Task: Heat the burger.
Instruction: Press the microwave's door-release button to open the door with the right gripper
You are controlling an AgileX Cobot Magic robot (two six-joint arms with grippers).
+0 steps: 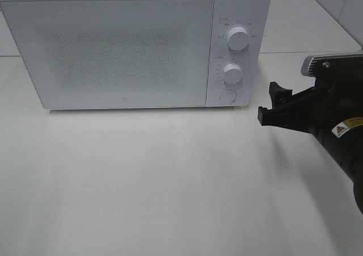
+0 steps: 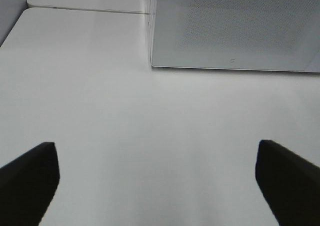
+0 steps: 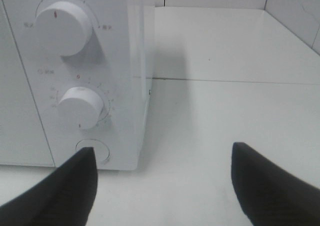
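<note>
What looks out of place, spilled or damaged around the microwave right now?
Nothing stands out. The microwave sits square on the white table with its door shut, and no spill or damage shows. The burger appears in no view.

white microwave (image 1: 113, 46), door shut, white table (image 1: 170, 182)

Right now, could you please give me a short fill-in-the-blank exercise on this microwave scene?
1. The door of the white microwave is ____.
2. The round button sits below ____ white knobs.
3. The right gripper hovers beside the control panel, holding nothing, its jaws ____.
Missing words: shut; two; open.
</note>
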